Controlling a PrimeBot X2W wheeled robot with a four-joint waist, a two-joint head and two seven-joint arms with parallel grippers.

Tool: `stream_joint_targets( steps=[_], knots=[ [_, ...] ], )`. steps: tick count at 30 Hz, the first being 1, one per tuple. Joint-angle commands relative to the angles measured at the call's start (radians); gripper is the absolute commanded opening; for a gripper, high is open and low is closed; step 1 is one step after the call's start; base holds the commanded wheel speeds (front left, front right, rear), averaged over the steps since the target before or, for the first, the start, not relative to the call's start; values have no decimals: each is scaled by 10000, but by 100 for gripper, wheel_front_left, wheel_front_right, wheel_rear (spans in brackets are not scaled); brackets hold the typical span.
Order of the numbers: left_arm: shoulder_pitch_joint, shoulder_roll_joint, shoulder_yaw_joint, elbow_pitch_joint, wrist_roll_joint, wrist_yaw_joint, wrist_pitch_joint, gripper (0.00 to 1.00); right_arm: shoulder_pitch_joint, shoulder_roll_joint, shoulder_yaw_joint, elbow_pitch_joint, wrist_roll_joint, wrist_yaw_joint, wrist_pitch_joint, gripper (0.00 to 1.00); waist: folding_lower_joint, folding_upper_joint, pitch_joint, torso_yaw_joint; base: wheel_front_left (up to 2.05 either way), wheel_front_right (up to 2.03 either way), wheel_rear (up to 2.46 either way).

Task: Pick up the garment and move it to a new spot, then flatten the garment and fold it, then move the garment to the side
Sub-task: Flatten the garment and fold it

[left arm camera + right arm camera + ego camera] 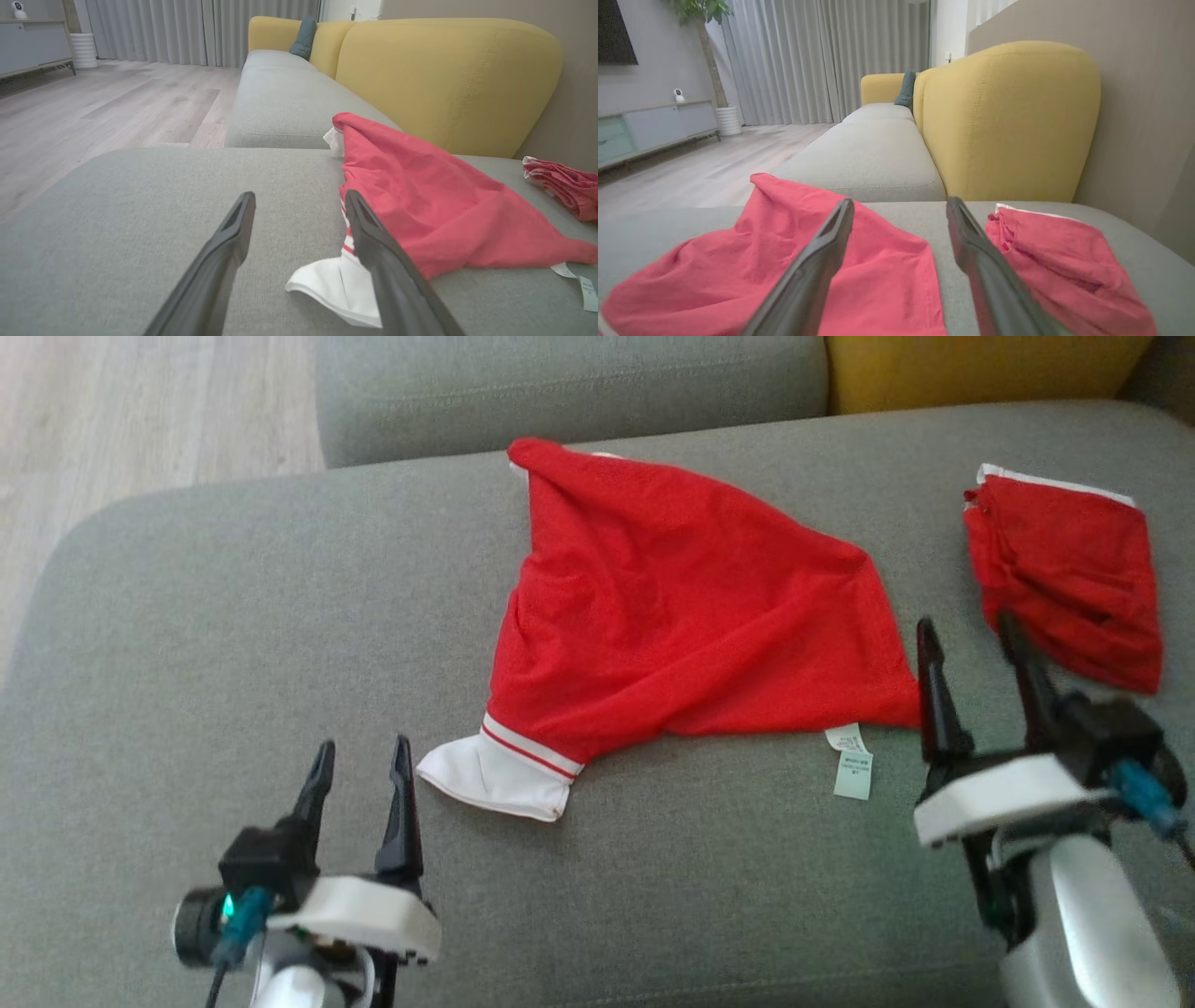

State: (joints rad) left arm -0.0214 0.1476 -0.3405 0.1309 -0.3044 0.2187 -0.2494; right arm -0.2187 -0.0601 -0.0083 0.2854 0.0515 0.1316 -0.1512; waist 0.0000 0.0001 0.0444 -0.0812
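A red garment (pixel 672 607) with a white cuff (pixel 495 775) and a small white label (pixel 851 763) lies crumpled in the middle of the grey sofa seat (pixel 233 644); it also shows in the left wrist view (pixel 434 200) and the right wrist view (pixel 784 252). My left gripper (pixel 362 770) stands open just left of the white cuff, nothing between its fingers. My right gripper (pixel 971 649) is open beside the garment's right corner, holding nothing.
A second red garment (pixel 1069 579), folded, lies at the right end of the seat. A yellow backrest (pixel 980 369) runs behind, and another grey cushion (pixel 569 387) sits beyond. Wooden floor (pixel 140 411) lies past the seat's left edge.
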Motion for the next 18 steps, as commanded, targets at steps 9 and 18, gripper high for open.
stream_joint_targets(
  steps=[9,18],
  knots=[
    [346,-77,642,-473,-92,2,-124,100,1296,97,707,-1873,1042,-9,386,100,0,-1,-303,218,0,0,0],
    [370,-146,618,-446,-10,-72,-124,100,1547,98,671,-2142,1106,-9,523,100,0,-1,-283,478,0,0,0]
  ],
)
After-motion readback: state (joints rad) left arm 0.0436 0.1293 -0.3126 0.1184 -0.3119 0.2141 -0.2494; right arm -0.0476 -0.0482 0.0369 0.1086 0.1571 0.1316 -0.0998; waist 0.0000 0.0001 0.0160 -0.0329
